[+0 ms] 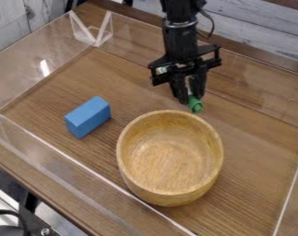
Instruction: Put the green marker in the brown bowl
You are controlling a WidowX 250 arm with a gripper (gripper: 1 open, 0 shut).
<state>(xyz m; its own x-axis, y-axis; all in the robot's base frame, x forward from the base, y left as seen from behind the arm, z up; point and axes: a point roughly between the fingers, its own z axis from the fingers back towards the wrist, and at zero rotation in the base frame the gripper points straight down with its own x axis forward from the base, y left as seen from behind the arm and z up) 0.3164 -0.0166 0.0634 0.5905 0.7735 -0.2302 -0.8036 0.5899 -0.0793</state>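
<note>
My gripper hangs from the black arm, pointing down, just behind the far rim of the brown bowl. Its fingers are shut on the green marker, of which only the green end shows below the fingertips; the rest is hidden between the fingers. The marker's end hangs clear of the table, a little above and behind the bowl's rim. The bowl is a wide, round, light wooden one and holds nothing.
A blue block lies on the wooden table left of the bowl. Clear plastic walls fence the table on all sides, with a folded clear piece at the back left corner.
</note>
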